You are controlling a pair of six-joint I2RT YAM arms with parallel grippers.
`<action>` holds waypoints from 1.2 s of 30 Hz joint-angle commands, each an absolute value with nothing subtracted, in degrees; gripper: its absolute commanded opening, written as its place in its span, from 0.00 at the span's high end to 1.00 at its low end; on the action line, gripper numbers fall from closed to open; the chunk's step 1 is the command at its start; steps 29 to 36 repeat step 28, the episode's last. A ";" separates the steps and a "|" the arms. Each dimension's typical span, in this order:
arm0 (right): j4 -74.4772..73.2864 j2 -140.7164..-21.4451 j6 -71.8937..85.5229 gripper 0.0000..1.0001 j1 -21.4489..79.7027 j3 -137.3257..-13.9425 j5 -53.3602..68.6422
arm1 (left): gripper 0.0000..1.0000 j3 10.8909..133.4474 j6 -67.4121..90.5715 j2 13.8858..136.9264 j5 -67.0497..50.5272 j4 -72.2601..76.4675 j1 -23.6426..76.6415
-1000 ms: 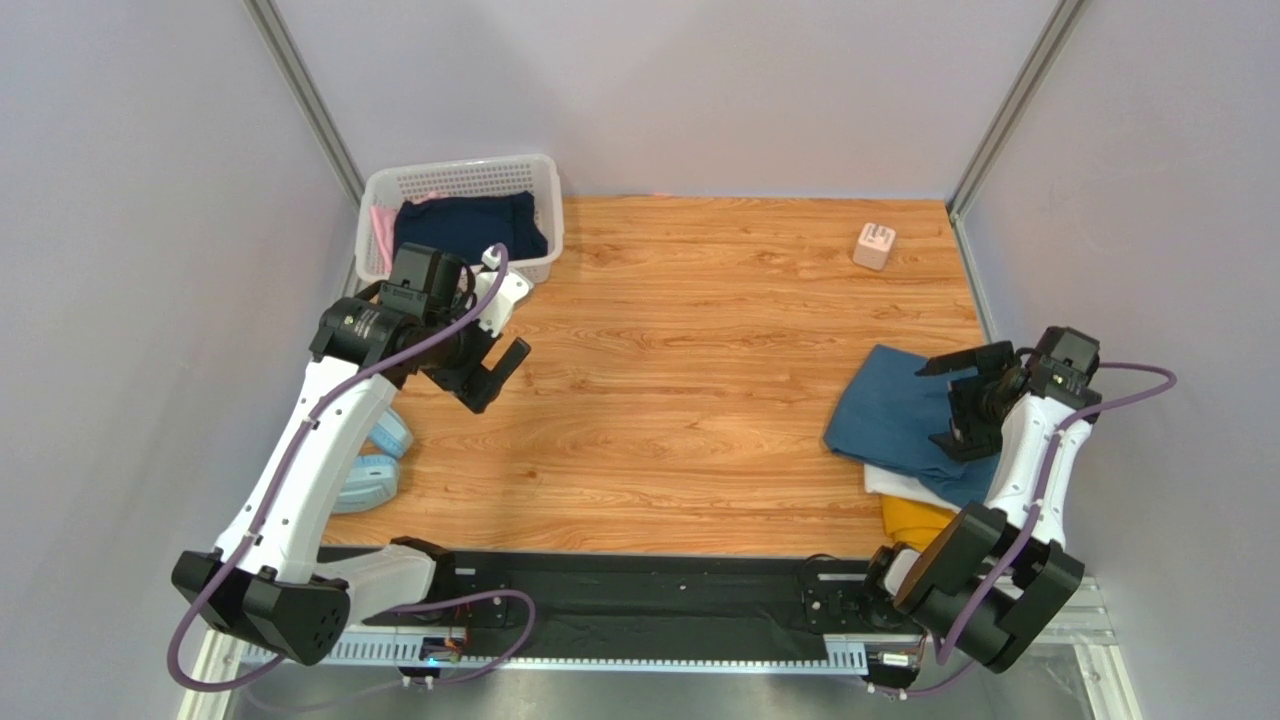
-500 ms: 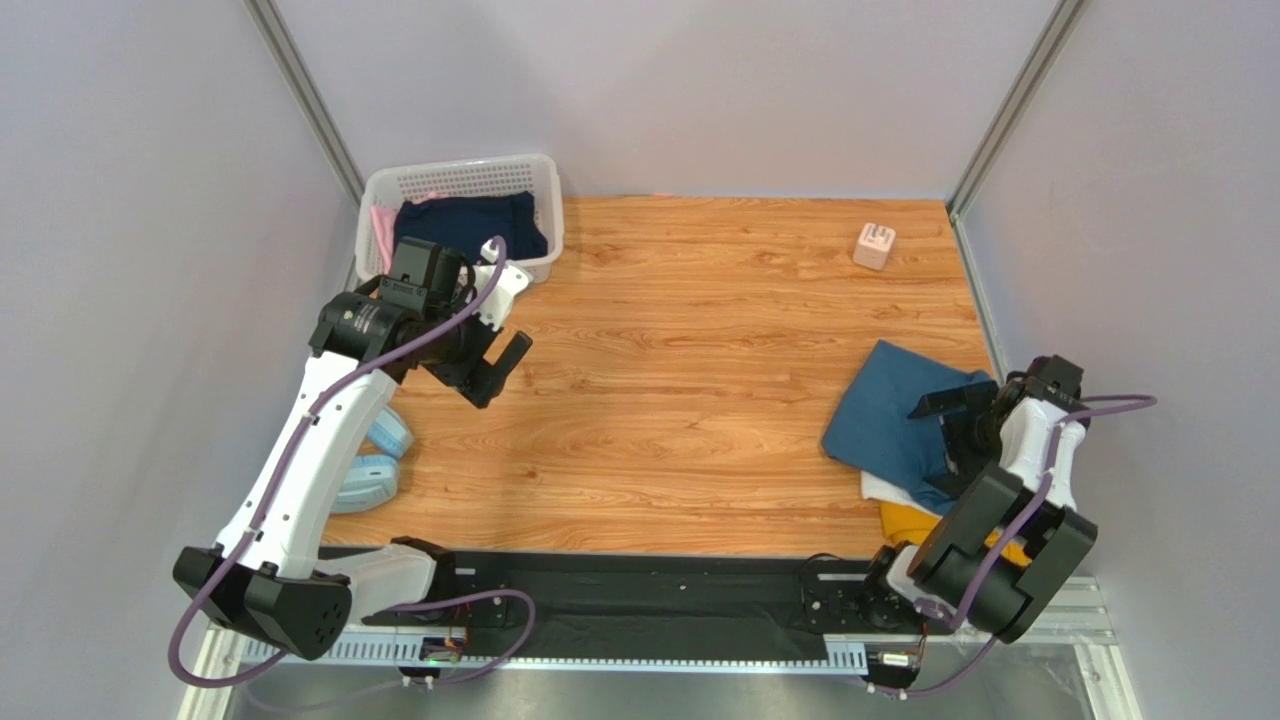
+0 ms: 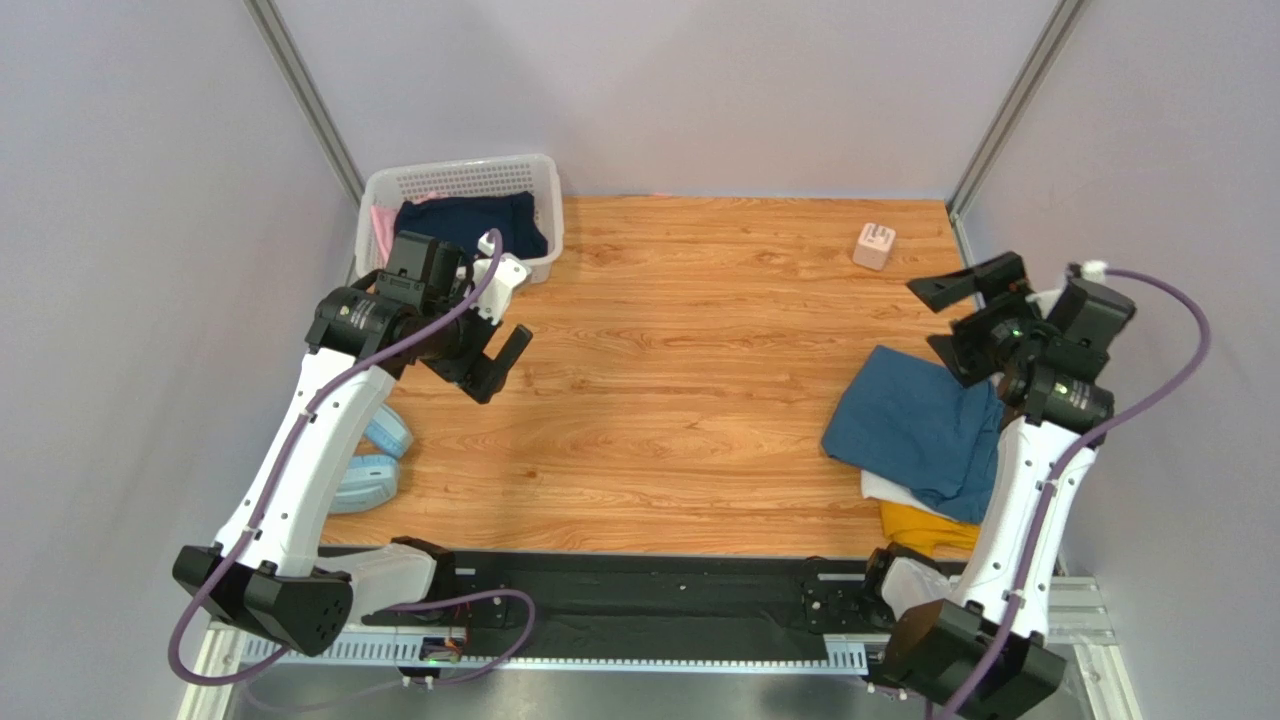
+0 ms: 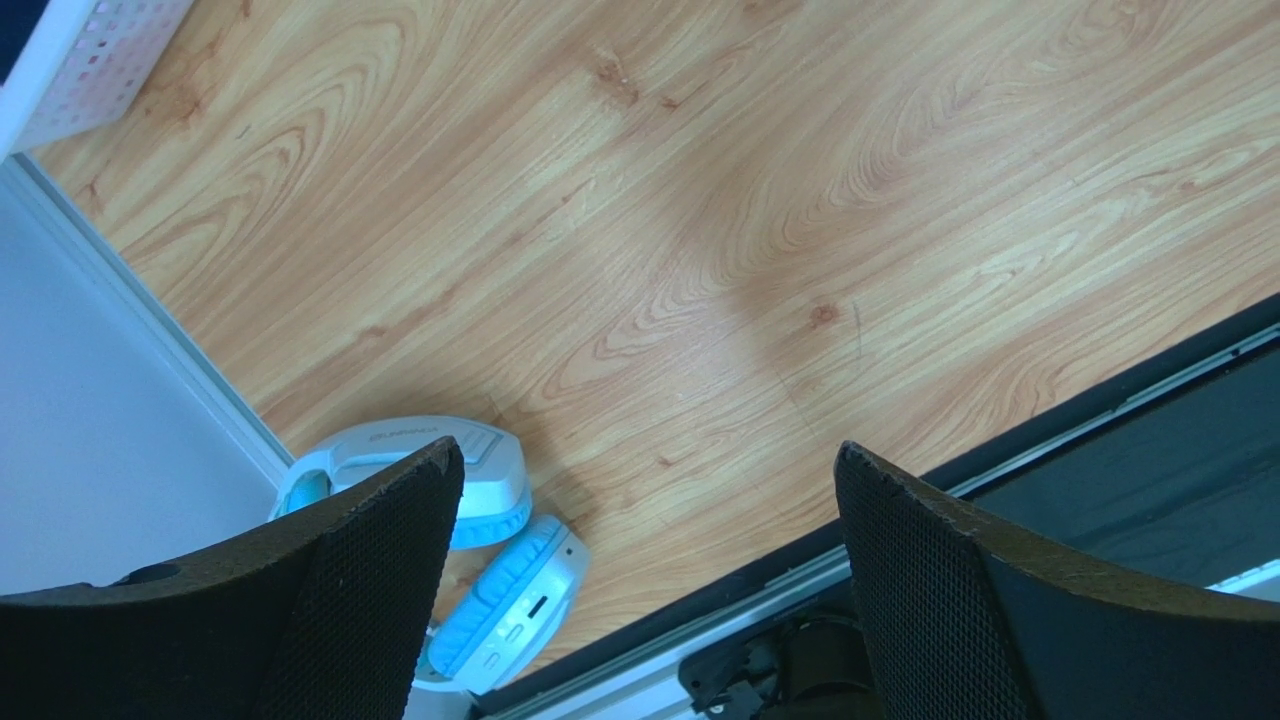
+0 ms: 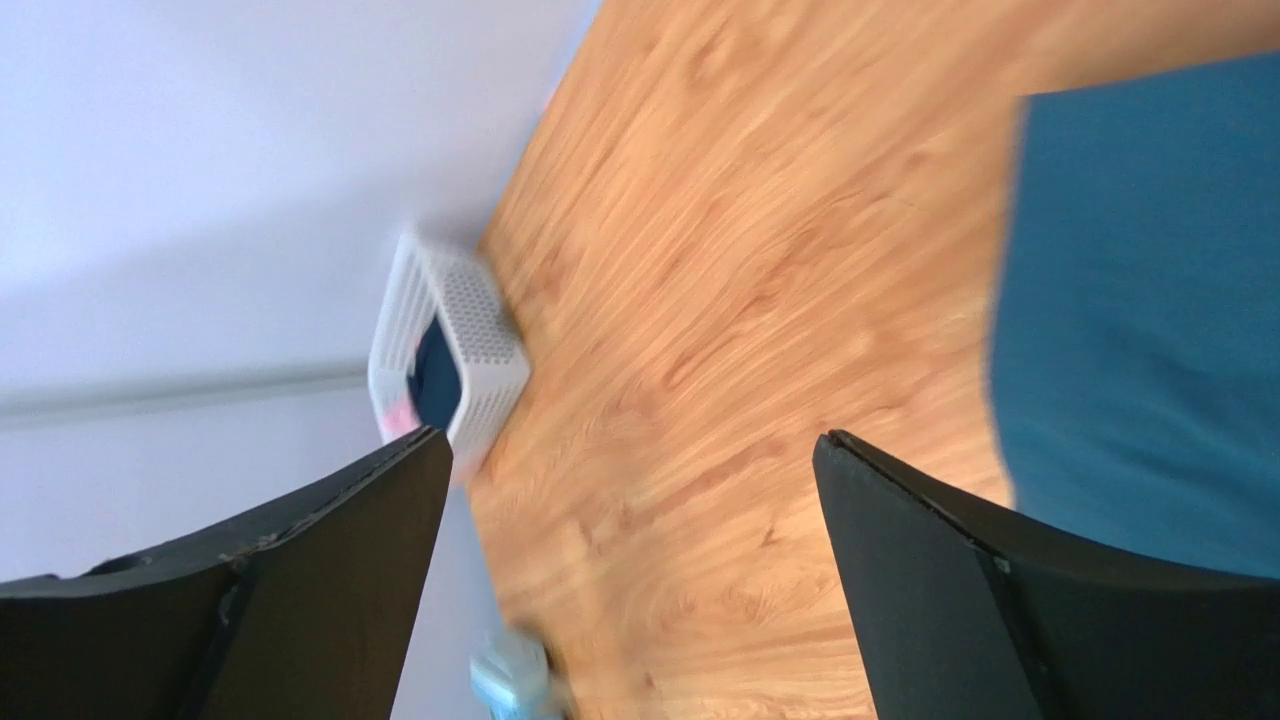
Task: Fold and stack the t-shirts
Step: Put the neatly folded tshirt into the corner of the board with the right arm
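Note:
A folded teal-blue t-shirt [image 3: 917, 428] lies at the right of the table, on top of a white t-shirt [image 3: 890, 486] and a mustard-yellow one [image 3: 924, 525]. My right gripper [image 3: 924, 315] is raised above the far edge of that pile, open and empty, apart from the cloth. In the right wrist view the gripper [image 5: 631, 438] frames bare wood, with the teal t-shirt [image 5: 1142, 300] off to the right. My left gripper [image 3: 489, 368] hovers open over the left of the table with nothing between its fingers. In its wrist view the gripper [image 4: 646, 450] also frames bare wood.
A white lattice basket [image 3: 538, 180] at the back left holds dark navy and pink cloth. Pale-blue headphones [image 3: 376, 450] [image 4: 489, 518] lie by the left wall. A small pinkish cube [image 3: 875, 245] sits at the back right. A black rail [image 4: 1142, 428] runs along the near edge.
My right arm has risen off the teal t-shirt and swung up toward the far side, gripper still open. The left arm has barely shifted.

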State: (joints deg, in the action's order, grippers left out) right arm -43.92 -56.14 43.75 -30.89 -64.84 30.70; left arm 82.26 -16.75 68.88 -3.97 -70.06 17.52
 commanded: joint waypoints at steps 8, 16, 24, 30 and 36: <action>-34.18 -68.19 26.03 0.00 4.82 -72.14 29.81 | 0.00 77.00 -10.99 66.71 -2.73 -62.25 17.14; -40.78 -78.22 19.95 0.00 19.51 -83.66 19.25 | 0.00 78.04 -9.23 68.64 -2.29 -55.46 15.65; -41.84 -78.49 17.84 0.00 20.66 -85.96 19.25 | 0.00 75.68 -7.47 65.49 -6.14 -52.83 10.29; -41.66 -77.34 16.79 0.00 20.74 -86.13 18.89 | 0.00 74.62 -7.30 62.76 -9.22 -51.68 6.77; -41.66 -77.34 16.79 0.00 20.74 -86.13 18.89 | 0.00 74.62 -7.30 62.76 -9.22 -51.68 6.77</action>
